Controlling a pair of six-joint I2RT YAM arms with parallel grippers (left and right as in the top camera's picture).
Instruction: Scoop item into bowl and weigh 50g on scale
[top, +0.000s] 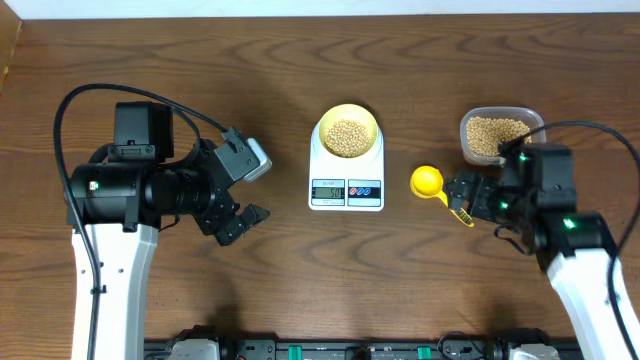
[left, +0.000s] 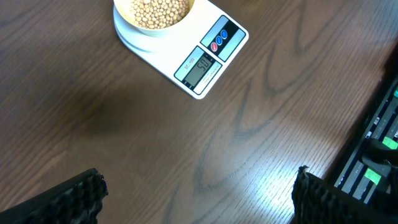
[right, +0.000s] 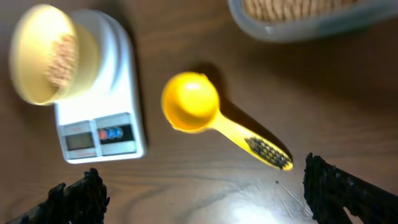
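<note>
The pale-yellow bowl (top: 347, 133) sits on the white scale (top: 347, 177) at the table's middle and holds tan beans (top: 347, 137). The bowl (left: 153, 18) and scale (left: 202, 62) also show in the left wrist view, and the bowl (right: 46, 56) and scale (right: 118, 93) in the right wrist view. The scale's display (left: 198, 67) is lit. My left gripper (top: 243, 222) is open and empty, left of the scale. My right gripper (top: 463, 195) is open and empty, by the handle of the bright yellow spoon (top: 433, 184), which lies on the table (right: 205, 112).
A clear plastic tub (top: 497, 133) with more beans stands at the right, behind the right arm; it also shows in the right wrist view (right: 311, 15). A black rail with cables runs along the table's front edge (top: 350, 350).
</note>
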